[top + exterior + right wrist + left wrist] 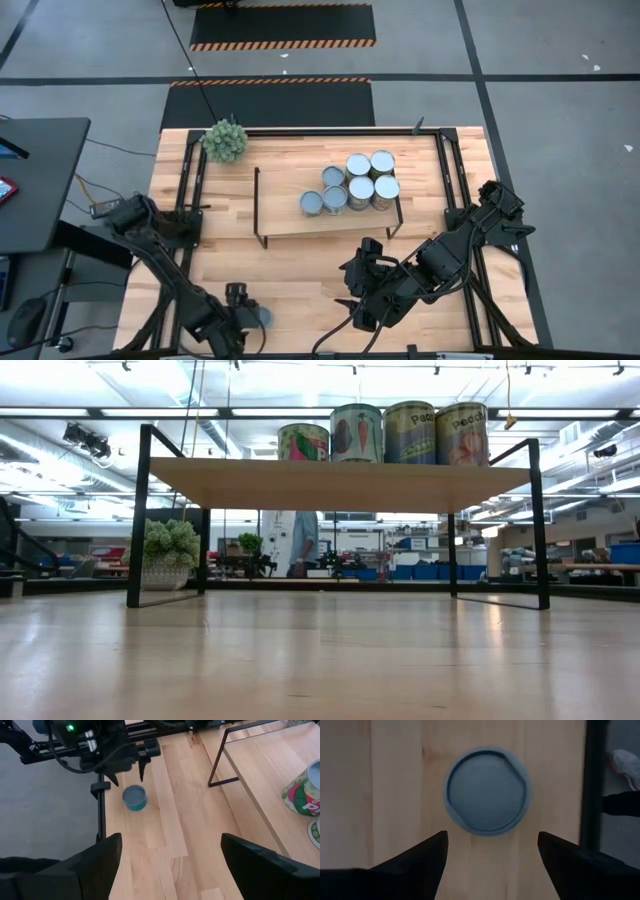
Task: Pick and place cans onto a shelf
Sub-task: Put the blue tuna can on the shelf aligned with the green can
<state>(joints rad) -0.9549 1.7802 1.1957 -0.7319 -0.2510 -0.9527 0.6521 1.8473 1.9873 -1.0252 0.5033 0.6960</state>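
Note:
The shelf (325,205) stands mid-table with several cans (360,185) on its board, some white-topped and some blue-grey-topped; they also show in the low view (357,432). One blue-grey-topped can (262,317) stands upright on its base on the table near the near left corner. My left gripper (492,850) is open and points down just above and beside this can (486,791), touching nothing; the right wrist view shows it (127,772) over the can (135,797). My right gripper (170,855) is open and empty in front of the shelf (270,785), facing the table's left side.
A green ball-shaped plant (225,140) in a pot stands at the far left corner, also in the low view (168,555). Black frame rails run along the table's left edge (101,815) and right edge (450,190). Bare wood lies between the shelf and the near edge.

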